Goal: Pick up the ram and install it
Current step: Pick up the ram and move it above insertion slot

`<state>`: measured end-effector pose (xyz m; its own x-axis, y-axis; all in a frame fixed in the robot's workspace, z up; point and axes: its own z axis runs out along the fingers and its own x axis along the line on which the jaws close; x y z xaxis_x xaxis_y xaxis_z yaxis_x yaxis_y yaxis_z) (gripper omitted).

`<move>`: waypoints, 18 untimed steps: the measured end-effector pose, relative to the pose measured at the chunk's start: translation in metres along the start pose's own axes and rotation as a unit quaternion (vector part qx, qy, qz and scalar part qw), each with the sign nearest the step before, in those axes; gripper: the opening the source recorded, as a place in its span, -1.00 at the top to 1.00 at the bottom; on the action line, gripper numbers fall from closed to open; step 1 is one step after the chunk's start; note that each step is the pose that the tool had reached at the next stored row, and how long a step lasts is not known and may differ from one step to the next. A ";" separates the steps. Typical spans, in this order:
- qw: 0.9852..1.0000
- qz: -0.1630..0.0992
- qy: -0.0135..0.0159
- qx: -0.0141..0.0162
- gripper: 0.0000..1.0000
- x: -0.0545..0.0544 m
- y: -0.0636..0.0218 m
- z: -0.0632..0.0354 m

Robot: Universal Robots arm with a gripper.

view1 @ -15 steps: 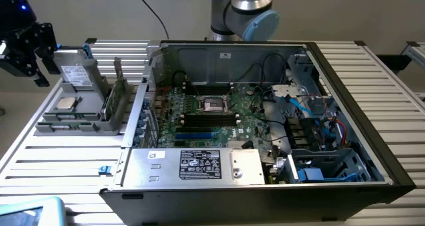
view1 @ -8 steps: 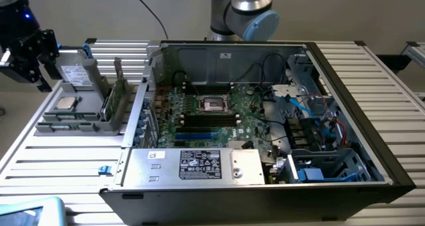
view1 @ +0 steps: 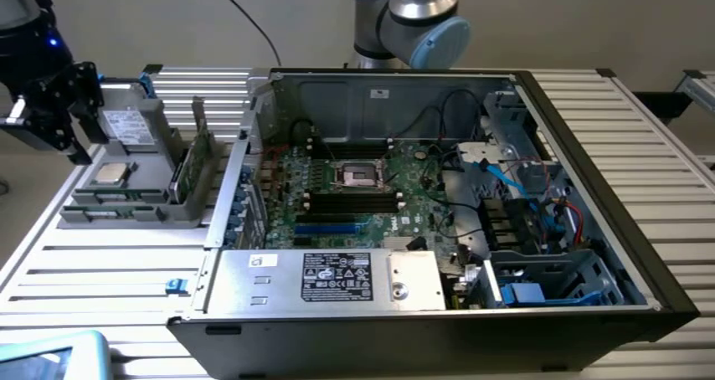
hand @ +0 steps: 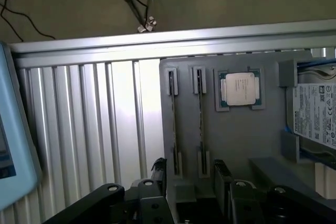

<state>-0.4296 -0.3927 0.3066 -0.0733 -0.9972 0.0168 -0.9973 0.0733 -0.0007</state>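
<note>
Pincer (hand: 191,187) of the arm hangs above one end of a grey parts holder (hand: 236,145), jaws spread wide with nothing between them and nothing touched. The holder sits on the slatted tabletop (hand: 105,124).

Inside the holder, the ram (hand: 200,124) stands on its long edge in a narrow slot. A second stick (hand: 172,124) stands the same way in the slot just beside it. Which of the two the jaws are lined up on cannot be told.

Farther along the holder, a square silver processor (hand: 240,88) lies flat in its own pocket. A grey drive (hand: 315,114) fills the compartment next to that.

The exterior view puts the pincer (view1: 50,133) over the holder's (view1: 123,208) outer side, above the sticks. The open computer case (view1: 581,146) lies just beside the holder's opposite side. On its motherboard, the dark memory slots (view1: 352,200) look empty.

By these signs the work stands at the approach to the pick, with no stick lifted and none seated in the case. A grasp from here would seem to call for a descent square to the holder, with the jaws straddling the stick's thin faces. A straight pull up out of the slot would then keep the board from binding or bending.
</note>
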 end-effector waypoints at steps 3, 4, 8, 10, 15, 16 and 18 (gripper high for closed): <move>1.000 -0.001 0.000 0.000 0.03 0.002 -0.0005 0.0055; 1.000 -0.001 0.000 0.000 0.03 0.004 -0.0006 0.0073; 1.000 -0.001 0.000 0.000 0.03 0.009 -0.0012 0.0149; 1.000 -0.001 0.000 0.000 0.03 0.009 -0.0018 0.0184; 1.000 -0.001 0.000 0.000 0.03 0.010 -0.0043 0.0275; 1.000 -0.001 0.000 0.000 0.03 0.010 -0.0047 0.0294; 1.000 -0.001 0.000 0.000 0.03 0.010 -0.0048 0.0329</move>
<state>-0.4256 -0.4033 0.2738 -0.0713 -0.9973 0.0167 -0.9975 0.0713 -0.0007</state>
